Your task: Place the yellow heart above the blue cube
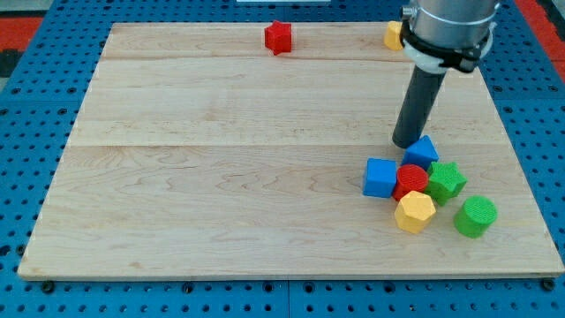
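Note:
The blue cube point(380, 177) lies at the board's right, on the left side of a tight cluster of blocks. A yellow block point(392, 35), its shape half hidden by the arm, lies at the board's top edge on the right, far above the cube. My tip point(407, 144) rests on the board just above the cluster, touching or almost touching a second blue block point(423, 151), and up and to the right of the blue cube.
The cluster also holds a red cylinder point(411, 180), a green star point(446, 180), a yellow hexagon point(414, 212) and a green cylinder point(476, 216). A red star point(278, 37) lies at the top edge, middle. The wooden board point(221, 177) sits on blue pegboard.

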